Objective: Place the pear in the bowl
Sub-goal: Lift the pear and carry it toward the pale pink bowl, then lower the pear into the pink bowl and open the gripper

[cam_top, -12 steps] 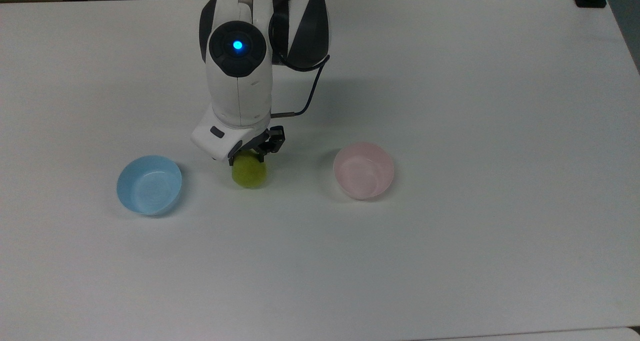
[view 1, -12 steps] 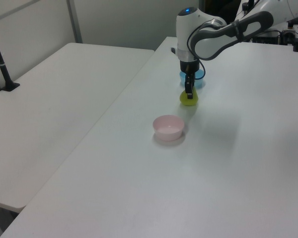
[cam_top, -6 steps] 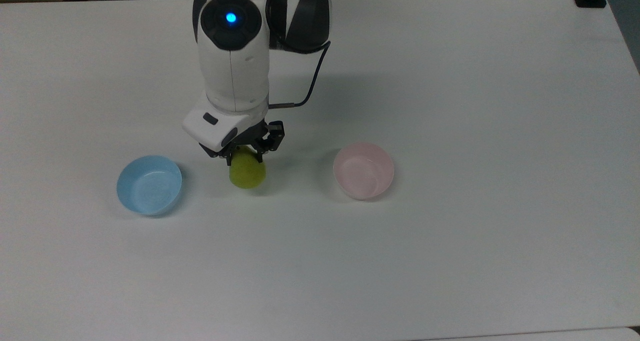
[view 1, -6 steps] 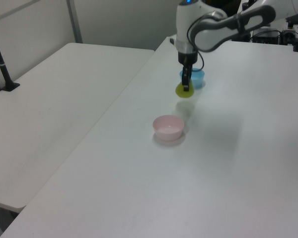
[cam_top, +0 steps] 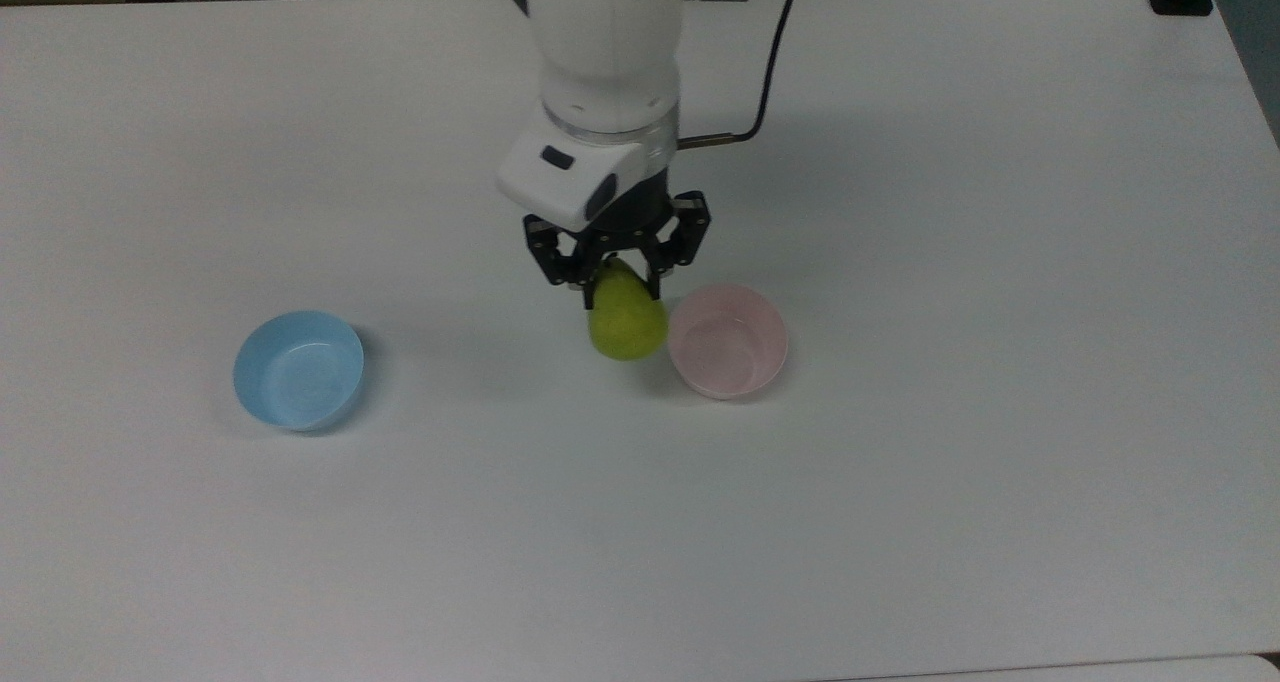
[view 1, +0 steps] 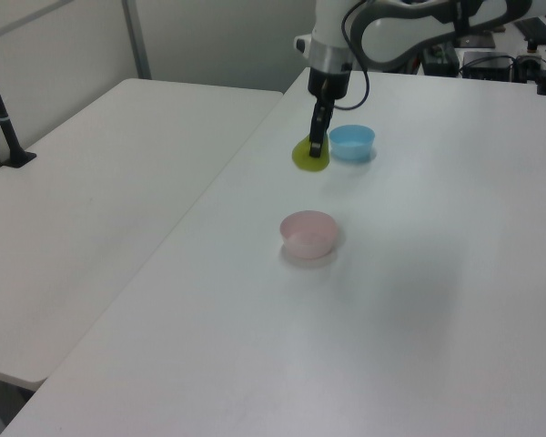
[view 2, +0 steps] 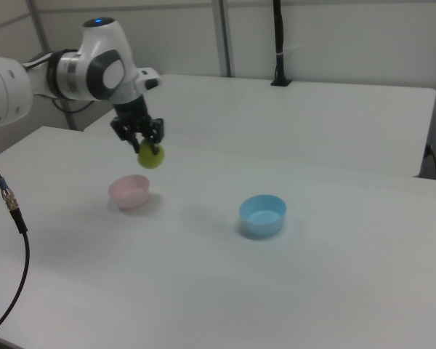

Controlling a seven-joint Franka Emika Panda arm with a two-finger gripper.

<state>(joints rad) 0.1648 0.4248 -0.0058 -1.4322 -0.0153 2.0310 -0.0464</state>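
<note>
Clamped around the narrow top of the pear (cam_top: 626,320), the gripper (cam_top: 617,274) holds the fruit in the air above the white table (cam_top: 1000,262), its wide end hanging down. In the top view the pear sits just left of the pink bowl (cam_top: 728,342), overlapping its left rim, and in the right view it hangs above and slightly right of that bowl (view 2: 129,192). Well apart on the top view's left stands the light blue bowl (cam_top: 298,369), upright on the table.

A broad white table (cam_top: 900,512) fills the foreground; a second white table (view 1: 91,200) stands beside it before pale partition walls (view 2: 334,36) with metal posts (view 2: 222,36).
</note>
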